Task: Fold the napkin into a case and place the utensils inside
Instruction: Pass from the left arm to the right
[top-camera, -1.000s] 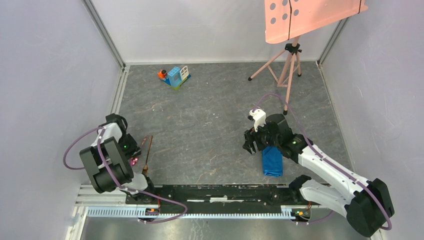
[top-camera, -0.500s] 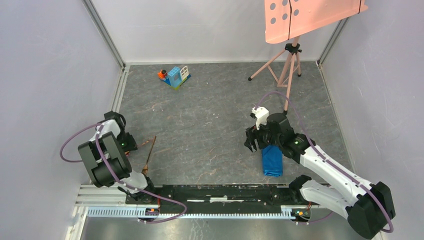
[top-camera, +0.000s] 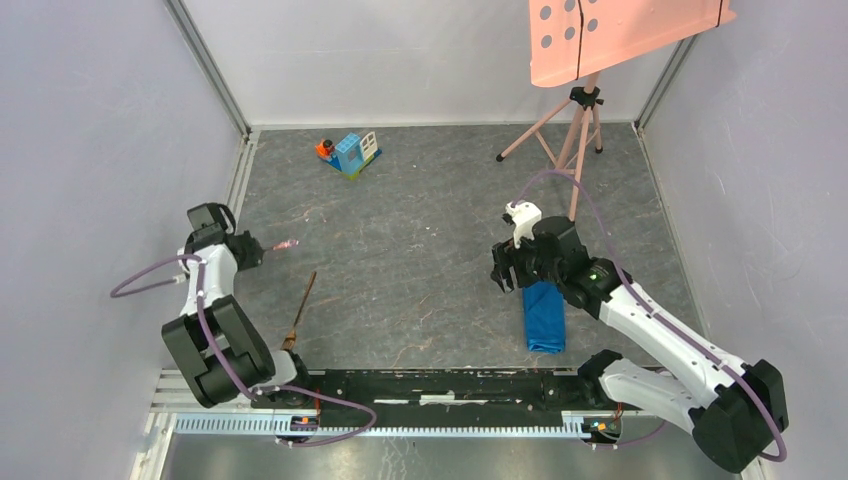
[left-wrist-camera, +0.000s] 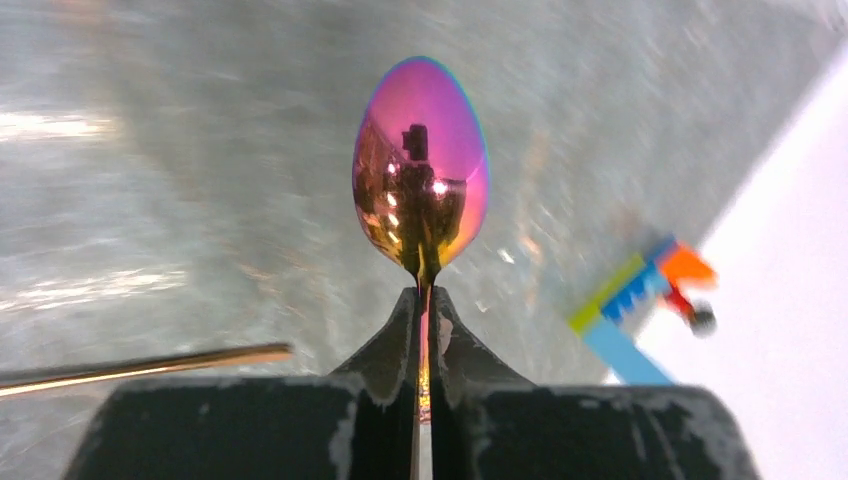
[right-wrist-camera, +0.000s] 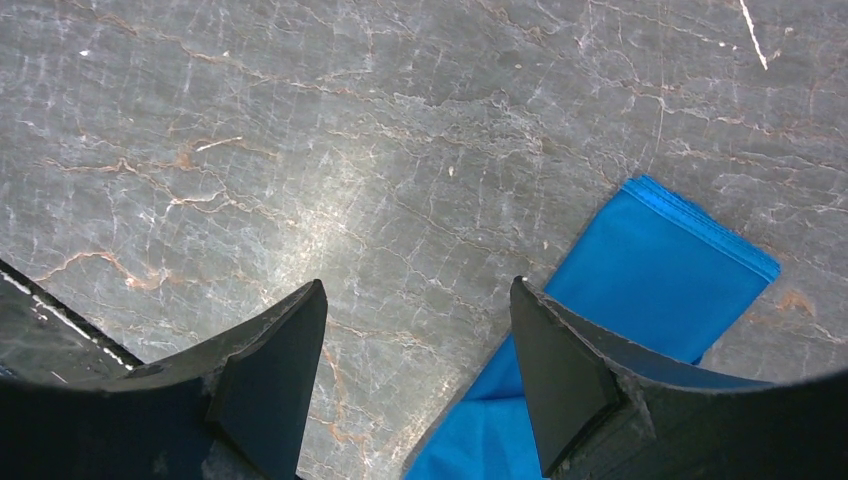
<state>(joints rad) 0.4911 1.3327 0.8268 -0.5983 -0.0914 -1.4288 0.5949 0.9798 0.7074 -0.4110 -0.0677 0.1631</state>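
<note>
Left gripper (left-wrist-camera: 422, 305) clamped on the neck of the spoon (left-wrist-camera: 422, 165), whose shiny bowl projects beyond it, pointing toward the table's middle. Fork (top-camera: 299, 307) flat on the grey table (top-camera: 400, 230), on its left side, apart from the spoon. Right gripper (right-wrist-camera: 415, 300) spread wide, grasping nothing, poised over the far end of the folded blue napkin (right-wrist-camera: 665, 265), a narrow oblong on the table's right side. Toy block house (top-camera: 353, 153) near the far wall.

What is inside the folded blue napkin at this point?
Nothing shows. The napkin lies flat and closed. The spoon is clamped in the left hand, and the fork lies on the table. The napkin's interior is covered by its own folds.
</note>
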